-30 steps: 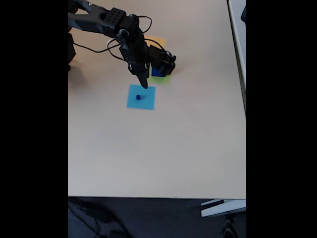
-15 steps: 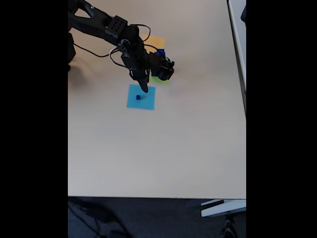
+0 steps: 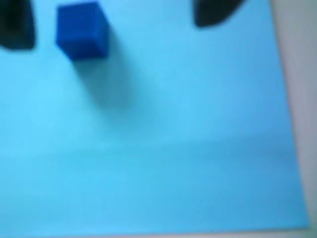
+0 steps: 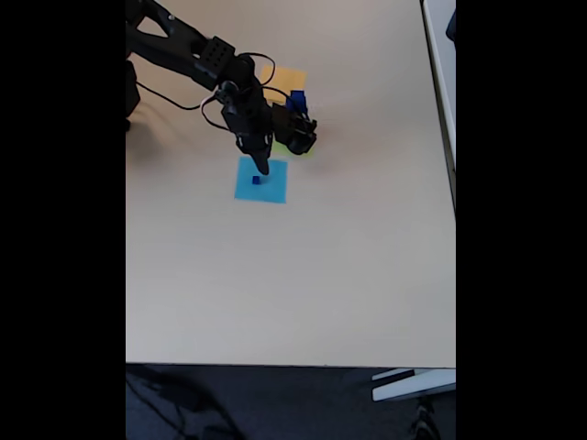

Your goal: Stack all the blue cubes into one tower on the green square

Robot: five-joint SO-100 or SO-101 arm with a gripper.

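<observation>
In the wrist view a tiny dark blue cube sits on the flat light blue square. My gripper is open around it, with one dark fingertip just left of the cube and the other farther to its right. In the fixed view the gripper points down at that cube. More dark blue cubes show behind the wrist. A sliver of the green square peeks out under the arm; the rest is hidden.
An orange-yellow square lies just beyond the green one. The light blue square lies on a beige table. The table's front edge runs along the bottom and its right edge along the right of the fixed view.
The arm still reaches in from the upper left of the fixed view and its gripper tip has come down over the tiny cube on the light blue square.
</observation>
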